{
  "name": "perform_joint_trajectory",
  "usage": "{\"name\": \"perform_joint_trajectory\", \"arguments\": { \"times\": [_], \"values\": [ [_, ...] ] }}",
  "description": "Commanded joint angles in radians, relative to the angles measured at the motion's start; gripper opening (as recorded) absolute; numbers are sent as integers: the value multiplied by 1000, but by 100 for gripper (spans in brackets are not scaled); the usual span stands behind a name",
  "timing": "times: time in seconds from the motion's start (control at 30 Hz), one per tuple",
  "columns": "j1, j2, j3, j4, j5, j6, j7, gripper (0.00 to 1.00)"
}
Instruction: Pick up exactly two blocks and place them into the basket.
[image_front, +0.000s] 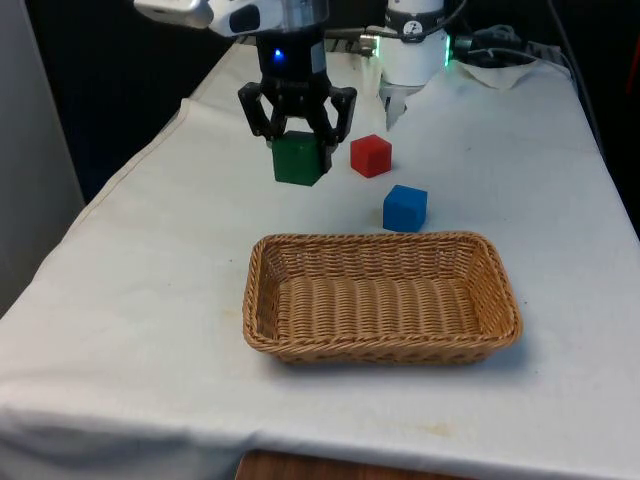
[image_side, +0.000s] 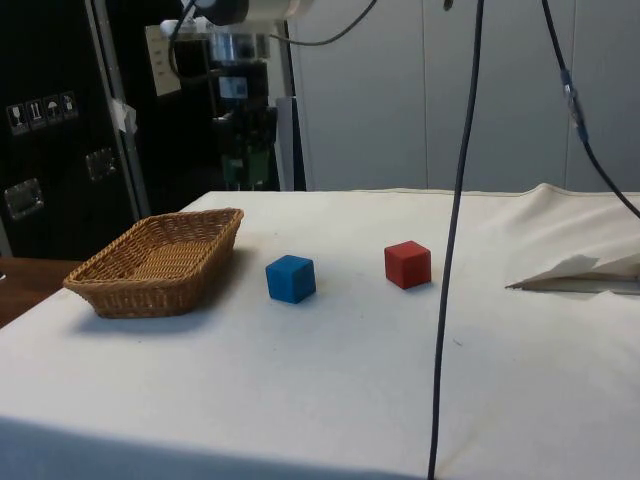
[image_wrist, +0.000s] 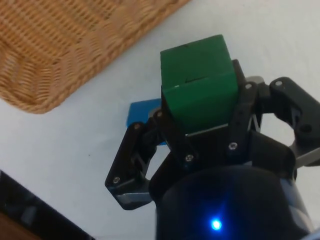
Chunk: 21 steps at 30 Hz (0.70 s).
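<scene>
No word, brand or number can be read anywhere. The nearest thing to signage is in the side view: a small white label with dark handling pictograms (image_side: 42, 110) stuck on the black cabinet front (image_side: 60, 150), its symbols too small to make out, and a pale sheet of paper (image_side: 160, 58) fixed higher up on the same dark cabinet, whose marks are illegible.

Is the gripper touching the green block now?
Touching. In the wrist view, the gripper fingers press both sides of the green block; the front view shows it lifted.
</scene>
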Motion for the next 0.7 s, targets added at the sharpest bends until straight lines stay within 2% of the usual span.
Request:
{"name": "perform_joint_trajectory", "arguments": {
  "times": [0.0, 0.07, 0.1, 0.3, 0.33, 0.37, 0.6, 0.63, 0.67],
  "values": [
    [5, 6, -2, 14, -7, -14, 13, 4],
    [1, 7, 8, 25, 0, -9, 12, 4],
    [5, 19, 9, 40, -4, -19, 26, 4],
    [4, 58, 27, 98, -4, -25, 53, 4],
    [2, 48, 26, 83, 0, -11, 42, 4],
    [4, 74, 31, 121, -3, -28, 62, 4],
    [-5, 161, 46, 222, 13, -47, 84, 4],
    [1, 151, 40, 205, 9, -31, 80, 4],
    [-7, 175, 47, 235, 16, -48, 85, 4]
  ]
}}
